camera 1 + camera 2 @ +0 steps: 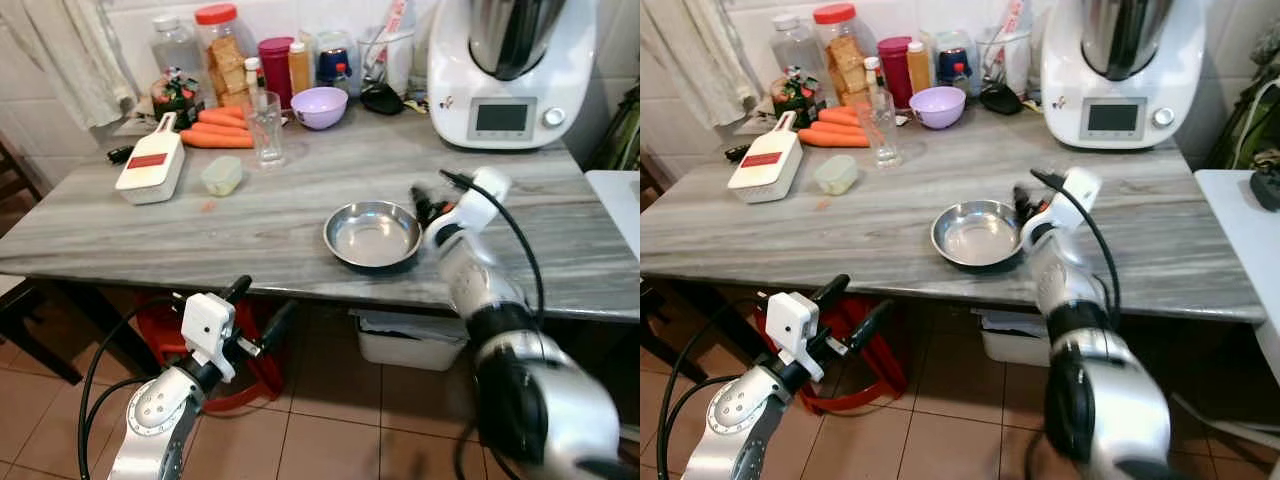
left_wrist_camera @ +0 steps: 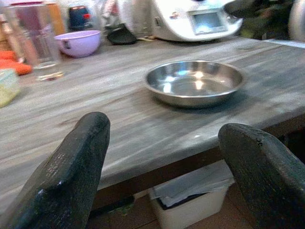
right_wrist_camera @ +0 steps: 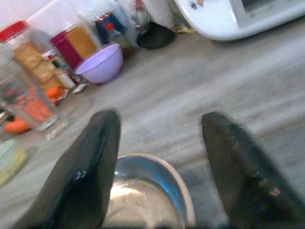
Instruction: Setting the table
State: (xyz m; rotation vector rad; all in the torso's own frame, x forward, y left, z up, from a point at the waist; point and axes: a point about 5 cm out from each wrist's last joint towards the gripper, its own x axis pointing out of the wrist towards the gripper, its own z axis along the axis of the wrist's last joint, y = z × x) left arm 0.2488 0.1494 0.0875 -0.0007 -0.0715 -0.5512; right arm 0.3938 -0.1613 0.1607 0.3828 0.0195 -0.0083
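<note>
Jaws of the right gripper point(image 3: 157, 157): spread wide, nothing between them, poised just over the far-right rim of the steel bowl point(image 1: 372, 234). Jaws of the left gripper point(image 2: 167, 162): also wide and empty, held just above bench level off the front edge, aimed at the same bowl.

Bowl position: upright on the grey wood-grain bench point(image 1: 300, 170), near the front edge, right of centre. Empty as far as can be seen.

Handling estimate: thin polished metal, so probably light and rigid, not fragile, but slick; shallow sloped walls give the fingers little to bear on. Best hold judged to be a pinch across the rolled rim, one finger inside and one outside. A push from the side would likely skate it along the bench.

Visibility notes:
- Right fingertips are largely masked by the wrist in the head views; contact with the rim cannot be confirmed.
- Right wrist view blurred; bowl cut off at frame edge.
- Far edge clutter (purple bowl point(image 1: 319, 106), drinking glass point(image 1: 266, 126), carrots point(image 1: 215, 130), jars) partly overlapping; labels unreadable.
- Small pale tub point(image 1: 222, 175) contents unclear.
</note>
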